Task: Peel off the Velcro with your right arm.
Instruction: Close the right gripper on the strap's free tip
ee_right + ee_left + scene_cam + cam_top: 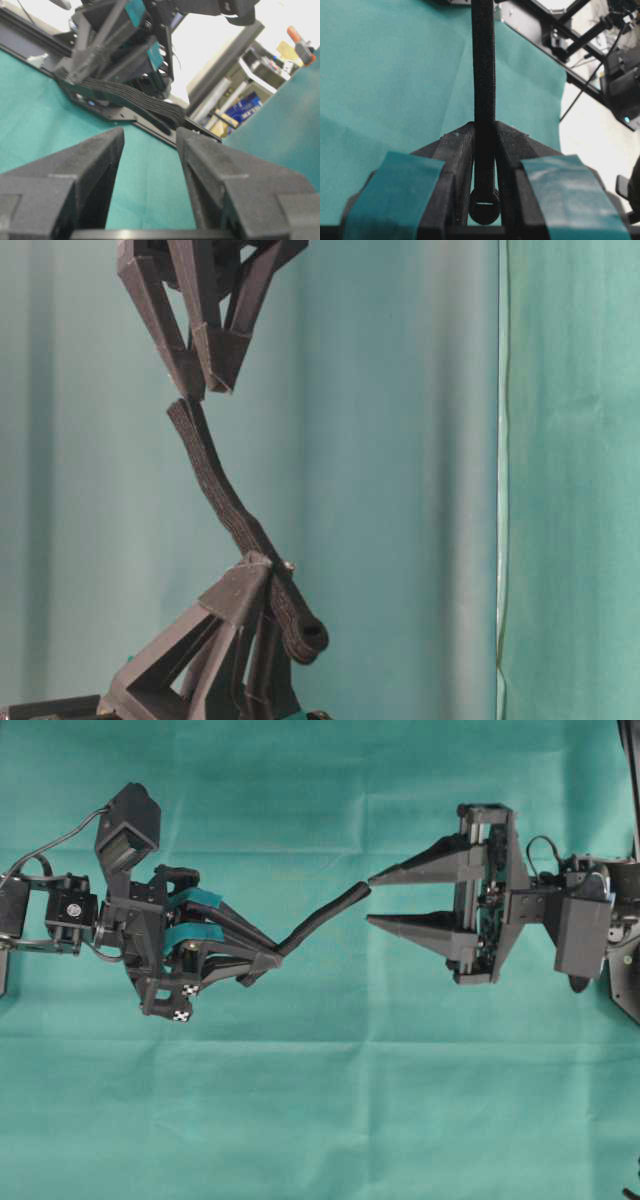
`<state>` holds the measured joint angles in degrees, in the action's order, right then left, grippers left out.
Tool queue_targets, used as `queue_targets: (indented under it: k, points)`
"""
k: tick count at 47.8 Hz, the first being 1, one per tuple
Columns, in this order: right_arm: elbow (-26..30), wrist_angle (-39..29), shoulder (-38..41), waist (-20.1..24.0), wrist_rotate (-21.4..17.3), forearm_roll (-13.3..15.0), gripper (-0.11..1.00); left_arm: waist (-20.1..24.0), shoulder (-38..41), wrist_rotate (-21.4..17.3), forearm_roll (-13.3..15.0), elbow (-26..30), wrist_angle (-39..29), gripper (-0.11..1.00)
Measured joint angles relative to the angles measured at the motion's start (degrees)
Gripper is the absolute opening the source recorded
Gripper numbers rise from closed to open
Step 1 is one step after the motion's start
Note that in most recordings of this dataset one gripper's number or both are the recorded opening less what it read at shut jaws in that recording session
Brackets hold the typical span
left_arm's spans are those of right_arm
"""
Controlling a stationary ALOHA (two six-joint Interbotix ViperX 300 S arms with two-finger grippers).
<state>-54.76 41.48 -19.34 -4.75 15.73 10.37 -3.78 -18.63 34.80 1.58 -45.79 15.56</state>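
left claw (268, 958) clamps Velcro (325, 918) | right claw (371, 898) parted, empty | teal cloth (320, 1120) over table

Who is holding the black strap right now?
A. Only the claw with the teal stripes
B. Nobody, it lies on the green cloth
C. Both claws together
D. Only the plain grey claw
A: the left gripper, with the teal stripes, is shut on the strap, while the right gripper has its fingers apart at the strap's free end, not closed on it.
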Motion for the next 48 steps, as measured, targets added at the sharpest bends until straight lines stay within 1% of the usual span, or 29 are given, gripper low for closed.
queue_targets:
  k: [17,29,41,46,48]
  points:
    - [0.1,0.1,1.1,0.2,0.1,0.0,0.11,0.1,0.0,0.1,0.0,-0.1,0.0,0.1]
    - [0.1,0.1,1.1,0.2,0.1,0.0,0.11,0.1,0.1,1.6,0.0,0.0,0.0,0.1]
    - [0.4,1.1,1.9,0.2,0.1,0.0,0.11,0.1,0.1,1.8,0.0,0.0,0.0,0.1]
    - [0.8,1.3,2.4,0.2,0.1,0.0,0.09,0.1,0.1,1.8,0.1,-0.1,0.1,0.1]
    - [1.0,1.3,2.6,0.2,0.1,0.0,0.06,0.1,0.1,1.8,0.0,-0.1,0.0,0.1]
